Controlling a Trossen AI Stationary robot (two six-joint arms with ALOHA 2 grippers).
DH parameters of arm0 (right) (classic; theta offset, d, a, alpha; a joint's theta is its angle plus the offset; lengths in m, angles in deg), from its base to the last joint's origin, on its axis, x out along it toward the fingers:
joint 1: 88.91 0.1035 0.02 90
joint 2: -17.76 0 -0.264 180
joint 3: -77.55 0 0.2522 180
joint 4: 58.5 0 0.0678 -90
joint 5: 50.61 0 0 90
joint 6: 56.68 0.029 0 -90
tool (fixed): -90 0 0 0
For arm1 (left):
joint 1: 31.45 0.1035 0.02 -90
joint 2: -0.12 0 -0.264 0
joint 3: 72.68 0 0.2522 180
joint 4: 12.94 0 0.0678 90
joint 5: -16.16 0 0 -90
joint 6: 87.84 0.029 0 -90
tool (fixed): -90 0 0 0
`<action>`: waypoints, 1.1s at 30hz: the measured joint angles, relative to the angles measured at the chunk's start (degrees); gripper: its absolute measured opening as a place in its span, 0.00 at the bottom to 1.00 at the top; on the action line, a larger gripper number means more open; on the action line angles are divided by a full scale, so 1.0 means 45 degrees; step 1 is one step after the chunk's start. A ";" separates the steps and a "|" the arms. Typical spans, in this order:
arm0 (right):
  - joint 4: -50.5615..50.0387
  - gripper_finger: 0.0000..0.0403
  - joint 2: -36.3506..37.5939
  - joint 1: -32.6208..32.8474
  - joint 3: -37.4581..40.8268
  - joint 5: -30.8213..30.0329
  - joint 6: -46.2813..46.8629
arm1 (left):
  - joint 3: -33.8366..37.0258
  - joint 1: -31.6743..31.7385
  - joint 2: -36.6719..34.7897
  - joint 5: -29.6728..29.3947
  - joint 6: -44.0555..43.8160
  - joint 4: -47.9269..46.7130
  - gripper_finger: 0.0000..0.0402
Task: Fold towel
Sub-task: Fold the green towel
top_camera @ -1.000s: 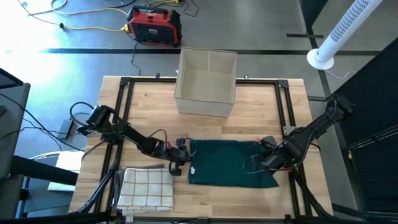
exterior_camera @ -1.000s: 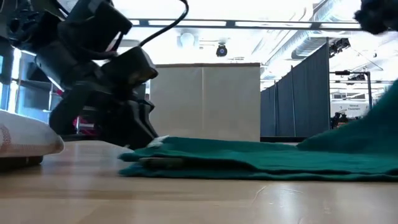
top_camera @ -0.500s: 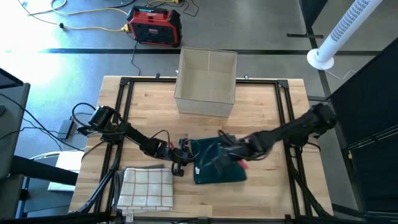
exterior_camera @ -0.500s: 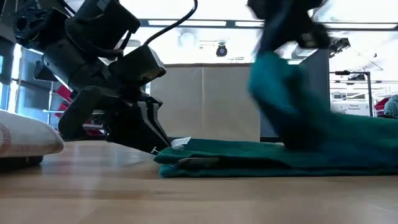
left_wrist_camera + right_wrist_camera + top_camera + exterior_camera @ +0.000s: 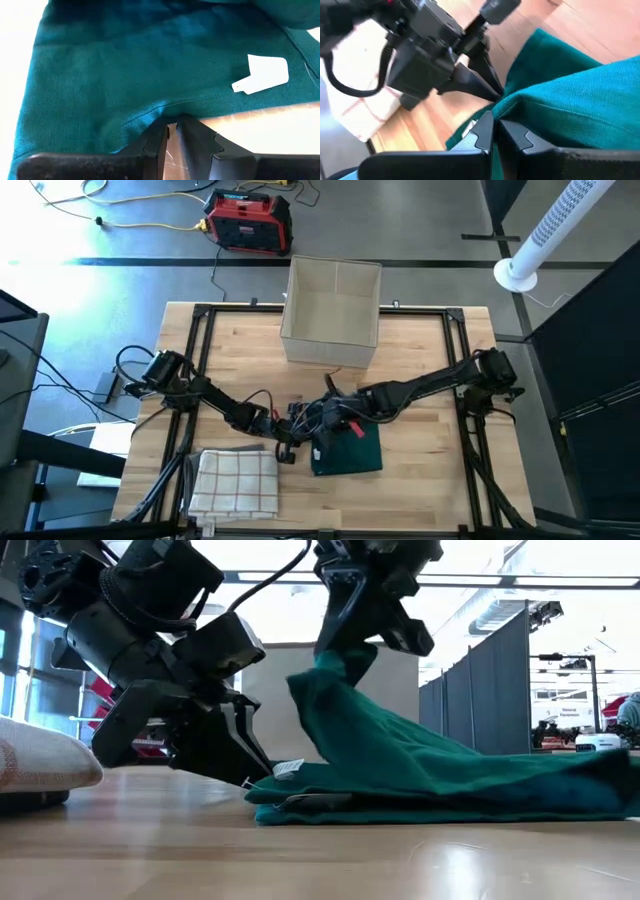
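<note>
Right gripper, fingers pinched on a raised towel edge, holds it above the left gripper (nearly closed, clamping the towel's opposite edge against the table).

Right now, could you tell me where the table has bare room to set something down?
Bare wood lies right of the green towel up to the frame, and left of the box. It is crowded where both grippers meet at the towel's left edge, beside the checked cloth.

Dark green towel, doubled over on the table, one end lifted, white tag at its edge
</note>
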 joint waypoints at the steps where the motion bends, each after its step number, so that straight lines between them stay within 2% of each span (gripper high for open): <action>1: 0.0059 0.00 0.0000 0.0000 0.0000 0.0111 -0.0036 | 0.0000 0.0000 0.0000 0.0000 0.0014 -0.0005 0.12; 6: 0.0239 0.06 0.0000 0.0000 0.0000 0.0346 -0.0250 | 0.0000 0.0000 0.0000 0.0000 0.0250 -0.0001 0.12; 15: 0.0517 0.39 0.0000 0.0000 0.0000 0.0640 -0.0565 | 0.0005 0.0000 0.0005 0.0005 0.0292 -0.0001 0.12; 19: 0.0500 0.48 0.0125 0.0043 0.0000 0.1093 -0.0780 | 0.0005 -0.0039 -0.0017 -0.0171 0.0446 -0.0052 0.12; 24: 0.0128 0.51 0.0661 0.0463 -0.0146 0.0733 -0.0789 | 0.0041 -0.0275 -0.0806 -0.0782 0.0465 -0.1154 0.12; 31: -0.1361 0.48 0.1415 0.1935 -0.0180 -0.0669 -0.0133 | 0.0032 -0.0954 -0.3942 -0.1106 -0.1189 -0.4802 0.12; 33: -0.2229 0.47 0.1423 0.2573 -0.0180 -0.1038 0.0273 | 0.0061 -0.1189 -0.4538 -0.1275 -0.1475 -0.5094 0.12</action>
